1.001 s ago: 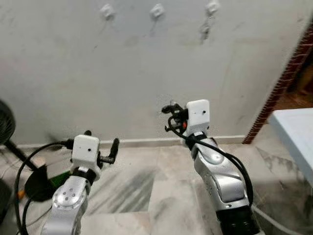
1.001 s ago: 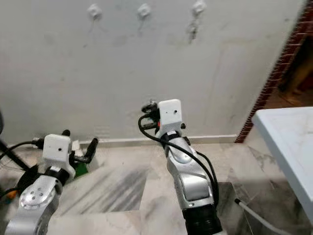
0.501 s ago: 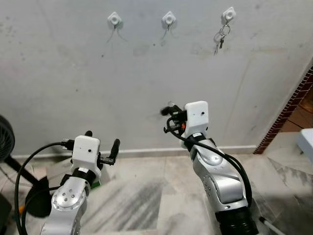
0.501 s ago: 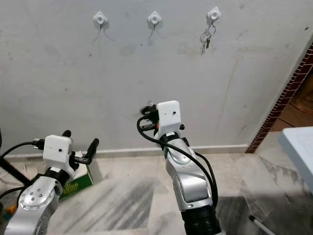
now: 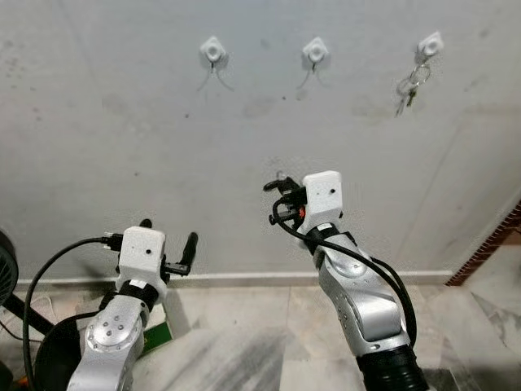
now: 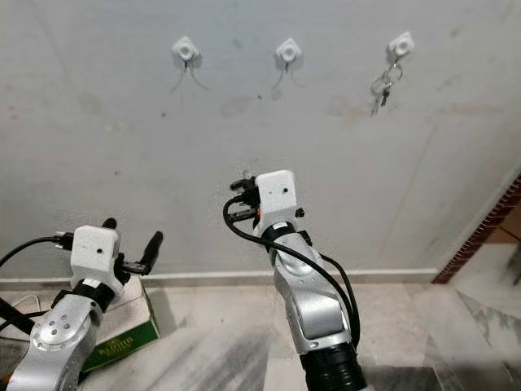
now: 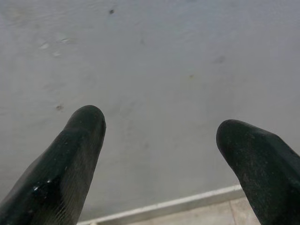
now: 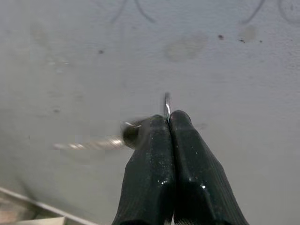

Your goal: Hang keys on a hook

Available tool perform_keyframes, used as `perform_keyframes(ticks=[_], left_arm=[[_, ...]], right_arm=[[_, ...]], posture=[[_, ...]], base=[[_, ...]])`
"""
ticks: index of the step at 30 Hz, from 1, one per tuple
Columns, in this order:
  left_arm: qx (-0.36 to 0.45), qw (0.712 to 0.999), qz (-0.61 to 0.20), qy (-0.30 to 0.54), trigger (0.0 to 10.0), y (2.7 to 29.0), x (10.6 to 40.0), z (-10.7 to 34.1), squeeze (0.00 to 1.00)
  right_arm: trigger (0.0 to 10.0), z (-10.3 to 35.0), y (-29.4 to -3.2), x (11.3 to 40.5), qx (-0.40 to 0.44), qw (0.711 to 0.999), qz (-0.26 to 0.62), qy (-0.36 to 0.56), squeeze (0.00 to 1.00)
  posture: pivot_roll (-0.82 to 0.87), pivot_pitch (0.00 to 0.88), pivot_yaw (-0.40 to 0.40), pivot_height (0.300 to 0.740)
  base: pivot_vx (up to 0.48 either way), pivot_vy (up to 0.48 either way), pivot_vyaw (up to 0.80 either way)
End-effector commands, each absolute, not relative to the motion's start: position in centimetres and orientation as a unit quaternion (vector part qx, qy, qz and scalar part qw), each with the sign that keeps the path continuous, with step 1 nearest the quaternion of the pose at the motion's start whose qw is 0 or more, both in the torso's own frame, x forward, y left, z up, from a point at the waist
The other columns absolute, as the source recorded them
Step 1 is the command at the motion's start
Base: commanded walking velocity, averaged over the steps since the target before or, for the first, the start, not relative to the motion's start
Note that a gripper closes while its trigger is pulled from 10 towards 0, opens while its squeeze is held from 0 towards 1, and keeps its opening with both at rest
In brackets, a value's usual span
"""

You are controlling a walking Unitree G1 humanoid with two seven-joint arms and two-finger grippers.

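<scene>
Three white hooks sit high on the grey wall: a left hook (image 5: 212, 49), a middle hook (image 5: 314, 50) and a right hook (image 5: 429, 43). A bunch of keys (image 5: 409, 85) hangs from the right hook. My right gripper (image 5: 281, 191) is raised before the wall, well below the middle hook. It is shut on a key ring (image 8: 166, 105), and a blurred key (image 8: 93, 143) sticks out sideways from the black fingers (image 8: 150, 154). Lower on the left, my left gripper (image 5: 168, 234) is open and holds nothing, its fingertips (image 7: 79, 136) pointing at the bare wall.
A green box (image 6: 122, 346) lies on the floor by the baseboard under my left arm. A dark fan (image 5: 5, 252) stands at the far left. A brick edge (image 5: 488, 236) ends the wall at the right. Marble floor runs along the wall's foot.
The camera has tilted up and shifted, so the hooks sit lower in the picture and the white table at the right has left view. Both grippers have moved but keep their heights.
</scene>
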State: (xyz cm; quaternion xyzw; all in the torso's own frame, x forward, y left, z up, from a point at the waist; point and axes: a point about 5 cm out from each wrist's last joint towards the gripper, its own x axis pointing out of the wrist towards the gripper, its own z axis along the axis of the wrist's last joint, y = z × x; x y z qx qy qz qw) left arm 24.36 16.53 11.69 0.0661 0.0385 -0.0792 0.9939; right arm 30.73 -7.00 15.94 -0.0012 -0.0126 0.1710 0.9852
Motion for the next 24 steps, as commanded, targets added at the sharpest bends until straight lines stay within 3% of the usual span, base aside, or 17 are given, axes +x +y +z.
perform_keyframes(ticks=[1,5,24], left_arm=[[0.066,0.993,-0.090,0.036,10.0,15.99,24.26,11.80,0.00],[0.066,0.993,-0.092,0.036,10.0,15.94,24.24,11.79,0.00],[0.062,0.993,-0.094,0.037,10.0,15.82,24.35,11.73,0.00]], right_arm=[[10.0,16.22,-7.70,30.89,-0.004,0.987,0.160,-0.020,0.00],[10.0,16.26,-7.72,30.95,-0.004,0.987,0.158,-0.021,0.00],[10.0,16.17,-7.63,30.99,-0.006,0.987,0.160,-0.020,0.00]], posture=[[0.13,0.021,0.047,0.740],[0.13,0.022,0.047,0.740],[0.13,0.025,0.044,0.740]], base=[[0.000,0.000,0.00],[0.000,-0.169,0.00],[0.000,-0.403,0.00]])
